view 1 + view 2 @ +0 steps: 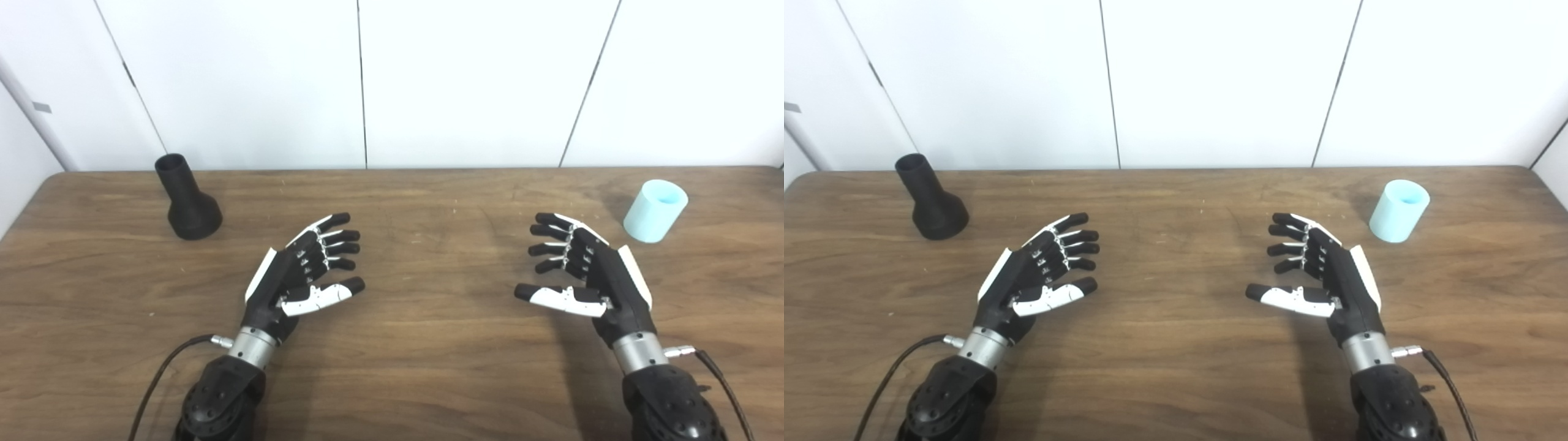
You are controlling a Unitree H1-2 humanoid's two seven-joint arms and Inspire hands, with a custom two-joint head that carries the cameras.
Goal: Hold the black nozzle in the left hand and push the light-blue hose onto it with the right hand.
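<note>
- Right now I see a wood-grain table (429,343), brown with a matte, streaked surface, and white wall panels (465,79) behind it.
- My black nozzle (187,199) stands upright at the far left: a matte funnel shape, narrow open tube on top, flared base on the wood.
- My light-blue hose (655,210) is a short, smooth hollow cylinder, standing at the far right, leaning slightly.
- My left hand (300,272) hangs empty with fingers spread, well apart from the nozzle.
- My right hand (582,269) is likewise spread and empty, near the hose but not touching.
</note>
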